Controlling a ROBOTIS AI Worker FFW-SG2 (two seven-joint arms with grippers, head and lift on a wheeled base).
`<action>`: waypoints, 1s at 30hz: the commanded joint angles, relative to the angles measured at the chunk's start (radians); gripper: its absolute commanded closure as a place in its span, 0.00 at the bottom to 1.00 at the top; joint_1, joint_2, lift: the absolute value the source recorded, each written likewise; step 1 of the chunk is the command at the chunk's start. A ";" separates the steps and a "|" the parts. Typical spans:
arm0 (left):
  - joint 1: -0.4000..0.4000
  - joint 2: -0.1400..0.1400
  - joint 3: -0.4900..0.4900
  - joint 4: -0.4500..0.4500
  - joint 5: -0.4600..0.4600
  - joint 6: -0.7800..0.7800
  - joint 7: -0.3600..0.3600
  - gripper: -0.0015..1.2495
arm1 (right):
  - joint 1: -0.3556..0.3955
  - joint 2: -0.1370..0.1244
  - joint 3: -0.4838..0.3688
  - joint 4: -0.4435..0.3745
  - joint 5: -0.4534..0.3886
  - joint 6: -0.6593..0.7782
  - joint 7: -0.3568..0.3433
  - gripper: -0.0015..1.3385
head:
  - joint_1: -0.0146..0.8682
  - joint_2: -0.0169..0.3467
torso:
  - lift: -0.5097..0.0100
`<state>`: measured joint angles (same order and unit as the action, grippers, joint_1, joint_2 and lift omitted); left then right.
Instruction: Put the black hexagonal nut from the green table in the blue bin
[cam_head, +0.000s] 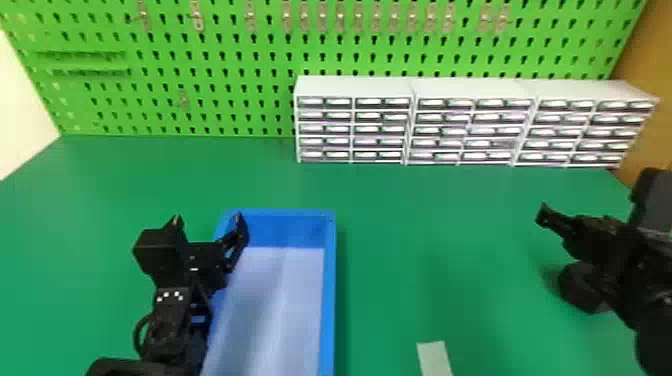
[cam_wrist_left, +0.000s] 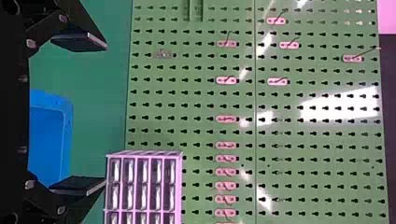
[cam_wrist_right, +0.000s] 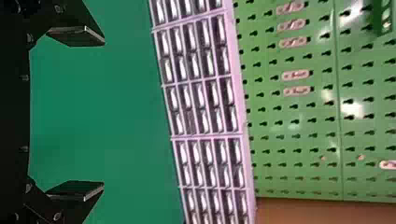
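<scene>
The blue bin stands on the green table, its inside pale at the bottom. Over the bin's left side is my left gripper, fingers spread apart. At the far right, my right gripper is above the table, well away from the bin. In the left wrist view, the left gripper is open with nothing between its fingers, and part of the bin lies beyond. The right wrist view has the right gripper open and holding nothing, green tabletop behind it.
White drawer cabinets line the table's back right, in front of a green pegboard with metal hooks. A pale strip lies near the front edge, right of the bin. A brown panel borders the right side.
</scene>
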<state>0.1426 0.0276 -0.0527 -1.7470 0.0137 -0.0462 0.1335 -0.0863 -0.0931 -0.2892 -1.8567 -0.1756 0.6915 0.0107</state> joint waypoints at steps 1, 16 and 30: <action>-0.001 0.000 0.001 0.000 0.000 -0.001 0.000 0.20 | -0.012 0.001 -0.034 -0.006 0.007 0.065 0.000 0.15 | 0.76 0.20 | 0.80; 0.000 0.000 0.005 -0.002 -0.001 -0.001 0.000 0.20 | -0.056 0.016 -0.108 -0.016 0.070 0.270 0.000 0.15 | 0.76 0.20 | 0.80; -0.001 0.000 0.002 0.000 -0.003 -0.001 0.000 0.20 | -0.081 0.013 -0.151 -0.025 0.114 0.393 0.000 0.15 | 0.76 0.20 | 0.80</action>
<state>0.1426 0.0276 -0.0493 -1.7482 0.0112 -0.0476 0.1338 -0.1638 -0.0770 -0.4296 -1.8835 -0.0714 1.0723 0.0107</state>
